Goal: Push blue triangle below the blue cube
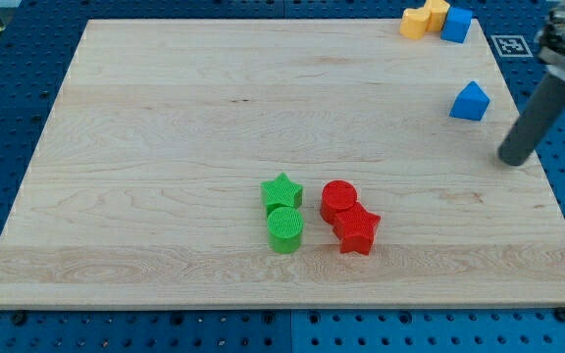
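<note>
The blue triangle [470, 102] lies near the board's right edge, toward the view's top. The blue cube [456, 25] sits above it at the top right corner, touching the yellow blocks. My tip [511, 158] is at the board's right edge, to the right of and below the blue triangle, a short gap away from it. The dark rod slants up to the view's right.
Two yellow blocks [425, 19] sit left of the blue cube. A green star [282, 191] and green cylinder [284, 229] sit at bottom centre, beside a red cylinder [338, 199] and red star [357, 229]. The wooden board [165, 147] ends close to my tip.
</note>
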Controlling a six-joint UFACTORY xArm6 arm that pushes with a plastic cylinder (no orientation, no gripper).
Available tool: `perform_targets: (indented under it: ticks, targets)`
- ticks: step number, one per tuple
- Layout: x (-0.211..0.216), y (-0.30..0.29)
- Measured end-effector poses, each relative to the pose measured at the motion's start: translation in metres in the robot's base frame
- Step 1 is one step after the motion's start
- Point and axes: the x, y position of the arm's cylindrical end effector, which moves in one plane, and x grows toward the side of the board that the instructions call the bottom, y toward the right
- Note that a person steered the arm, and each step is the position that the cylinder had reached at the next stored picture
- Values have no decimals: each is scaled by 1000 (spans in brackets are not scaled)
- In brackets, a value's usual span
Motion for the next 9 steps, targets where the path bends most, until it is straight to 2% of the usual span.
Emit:
perform_targets:
  ticks: [1, 6, 9]
  targets:
    - [-13, -14]
    - [-134, -16]
    - [-151, -46]
